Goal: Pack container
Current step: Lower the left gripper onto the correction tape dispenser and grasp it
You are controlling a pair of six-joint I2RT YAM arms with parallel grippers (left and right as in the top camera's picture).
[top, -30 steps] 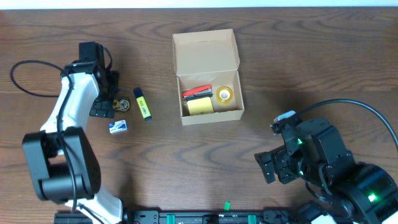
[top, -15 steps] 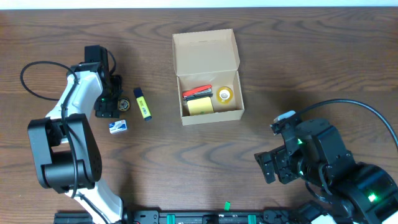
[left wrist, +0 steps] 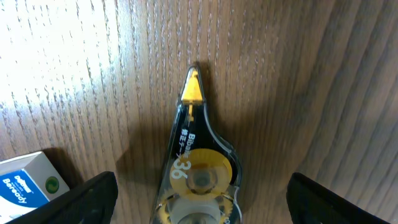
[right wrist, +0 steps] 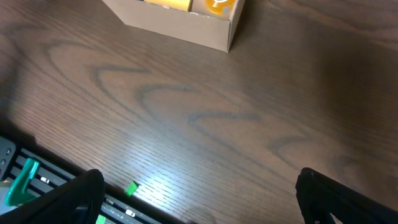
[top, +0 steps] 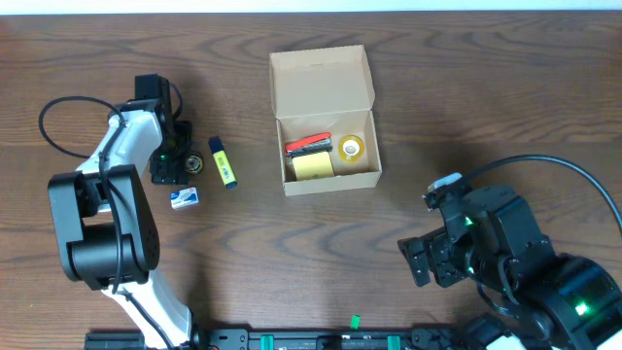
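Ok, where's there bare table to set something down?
Bare wood lies right of the container, past the right arm, and between the container's front and the near edge. Its left is crowded: highlighter, small blue-white box, correction tape between the left fingers.

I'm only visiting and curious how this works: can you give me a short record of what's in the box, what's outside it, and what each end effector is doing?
Container: cardboard box, lid flap open
Inside: yellow sticky notes, tape roll, red-and-black item
Outside, on its left: yellow highlighter, correction tape dispenser, small blue-and-white box
Left end effector: open, dispenser between its fingers
Right end effector: open, above the wooden table
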